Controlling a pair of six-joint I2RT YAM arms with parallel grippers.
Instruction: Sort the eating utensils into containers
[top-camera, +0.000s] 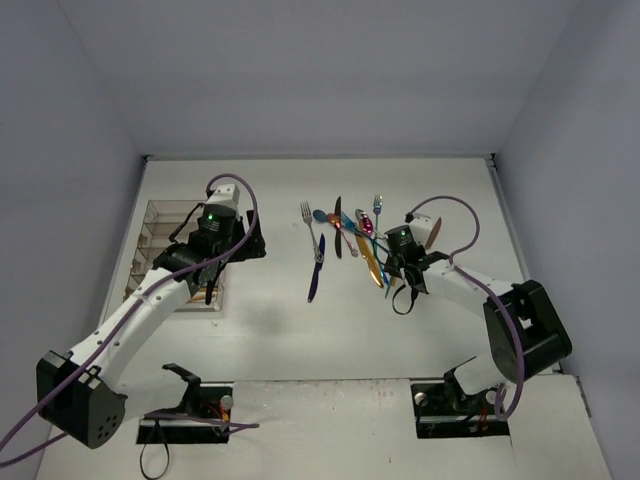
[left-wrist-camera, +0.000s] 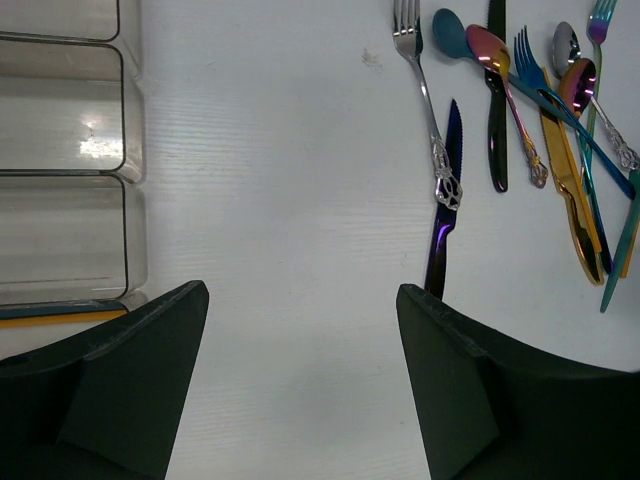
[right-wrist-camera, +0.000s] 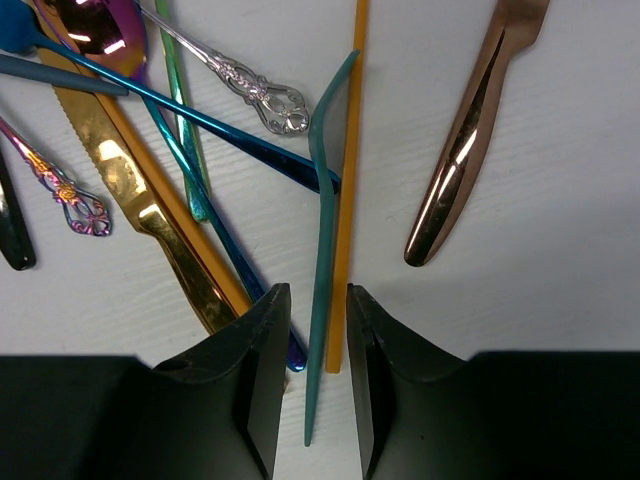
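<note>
From above, we see the left arm (top-camera: 140, 310) covering the near corner of the clear four-slot tray (top-camera: 150, 235), well left of the gold knife (top-camera: 372, 262). The other utensils (top-camera: 338, 228) crowd that knife.

In the left wrist view the tray is cut off. The left gripper (left-wrist-camera: 300, 290) hangs wide apart and empty, left of the gold knife, beyond a purple knife (left-wrist-camera: 445, 230).

In the right wrist view the right gripper (right-wrist-camera: 318, 295) stands narrowly apart astride a teal utensil (right-wrist-camera: 320, 220) and an orange chopstick (right-wrist-camera: 350, 150), just right of the gold knife. A copper utensil (right-wrist-camera: 458, 150) has its head cut off.
</note>
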